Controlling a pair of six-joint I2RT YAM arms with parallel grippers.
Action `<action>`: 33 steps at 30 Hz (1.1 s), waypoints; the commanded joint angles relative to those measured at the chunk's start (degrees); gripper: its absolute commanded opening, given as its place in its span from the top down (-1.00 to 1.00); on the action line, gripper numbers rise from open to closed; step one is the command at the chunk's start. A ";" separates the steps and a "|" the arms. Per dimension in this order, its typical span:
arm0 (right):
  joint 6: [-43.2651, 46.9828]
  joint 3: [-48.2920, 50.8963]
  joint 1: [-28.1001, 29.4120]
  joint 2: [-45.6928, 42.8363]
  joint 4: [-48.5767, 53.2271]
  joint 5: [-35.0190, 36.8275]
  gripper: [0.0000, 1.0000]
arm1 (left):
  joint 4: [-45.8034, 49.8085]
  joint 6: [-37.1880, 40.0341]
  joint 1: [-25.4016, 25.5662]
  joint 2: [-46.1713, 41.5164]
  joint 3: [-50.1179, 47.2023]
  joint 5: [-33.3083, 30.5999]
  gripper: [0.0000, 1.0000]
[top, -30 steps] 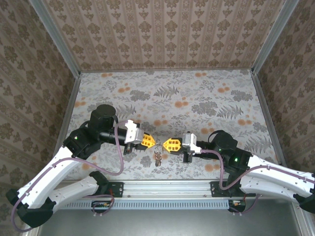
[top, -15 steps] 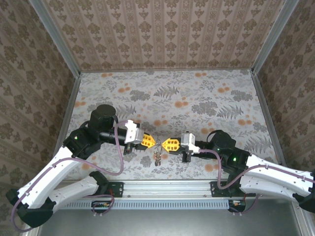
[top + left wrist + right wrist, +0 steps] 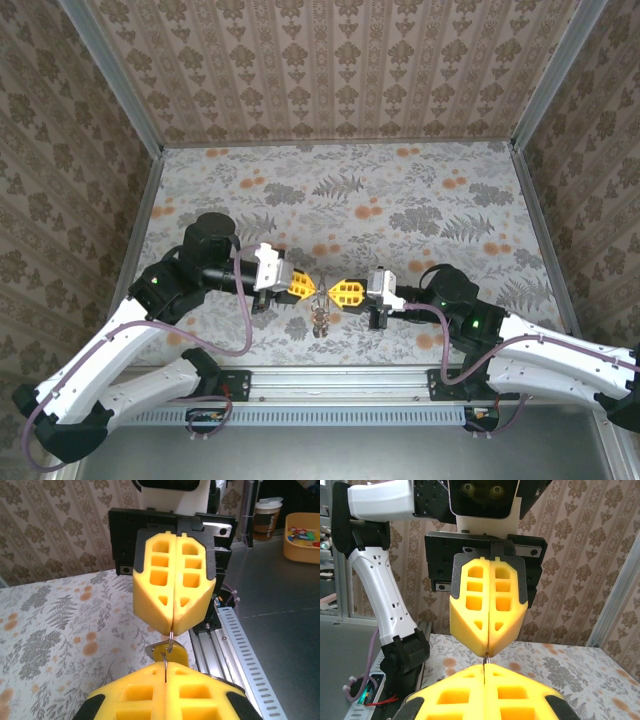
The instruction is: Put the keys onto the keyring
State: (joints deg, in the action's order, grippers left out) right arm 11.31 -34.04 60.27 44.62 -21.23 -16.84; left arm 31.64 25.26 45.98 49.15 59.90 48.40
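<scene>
A keyring (image 3: 170, 639), a thin loop of silvery wire, is suspended in the air high over the near middle of the table, pinched between two robot grippers that meet tip to tip. Just beneath it hang the keys (image 3: 320, 320), a tiny cluster of pale gold-silver metal, dangling free above the floral-patterned tabletop (image 3: 400, 200). Whether every key is threaded onto the wire is too small to tell.

The left gripper (image 3: 310, 289), with blocky yellow foam pads, is fully closed, and the wire enters the seam between its pads. The right gripper (image 3: 335, 293), with matching yellow pads, is also fully closed, with the top of the loop caught at its very tip.

The likely risks come from how little wire each gripper holds. If either arm pulls away or twists, the thin loop could slip out of the soft pads, and ring and keys would drop onto the busy pattern, where they would be hard to find. Pulling in opposite directions could bend the loop. The tips nearly touch, so a small inward push could knock them together and jar the keys loose.
</scene>
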 commanded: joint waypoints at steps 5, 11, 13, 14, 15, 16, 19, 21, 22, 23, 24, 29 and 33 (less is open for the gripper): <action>-4.56 5.26 -0.96 -6.99 3.60 9.54 1.00 | -11.05 -11.04 -0.76 -0.02 -9.06 -11.17 1.00; -10.85 8.66 -3.64 -9.05 5.27 19.00 1.00 | -21.32 -18.13 -2.16 3.55 -19.27 -22.04 1.00; -13.37 9.96 -5.43 -9.19 5.25 19.69 1.00 | -23.64 -19.82 -2.67 4.27 -21.17 -23.81 1.00; -15.19 10.53 -6.40 -8.99 5.62 19.98 1.00 | -24.76 -20.95 -2.94 4.76 -22.08 -25.30 1.00; -17.40 11.18 -7.39 -8.77 5.85 20.17 1.00 | -25.36 -21.91 -3.26 5.34 -22.68 -26.31 1.00; -19.01 11.61 -8.40 -8.56 6.20 20.30 1.00 | -25.46 -22.49 -3.32 5.99 -23.00 -26.95 1.00; -25.52 13.67 -10.84 -8.13 6.14 20.62 1.00 | -26.65 -25.17 -3.34 8.32 -24.09 -31.11 1.00; -28.66 14.42 -12.04 -7.21 7.18 20.94 1.00 | -27.30 -27.03 -3.34 9.68 -25.17 -34.64 1.00; -29.71 14.51 -12.44 -6.44 8.15 21.38 1.00 | -27.25 -27.57 -3.29 10.25 -25.42 -36.01 1.00; -30.76 14.65 -12.89 -5.54 9.32 22.20 1.00 | -27.07 -28.49 -3.29 10.76 -25.88 -37.90 1.00; -32.03 14.94 -13.52 -4.73 10.15 22.39 1.00 | -27.19 -29.22 -3.32 11.03 -26.46 -39.15 1.00; -36.79 16.99 -16.78 -0.86 10.52 19.93 1.00 | -28.16 -32.55 -3.44 11.50 -28.32 -39.46 1.00; -37.49 18.73 -16.98 -2.78 10.67 19.36 1.00 | -21.77 -33.05 -2.30 15.53 -24.70 -39.68 1.00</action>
State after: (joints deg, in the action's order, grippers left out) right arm -23.11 -16.49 43.51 43.75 -10.83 3.03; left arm 6.11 -5.48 43.09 62.35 32.36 10.46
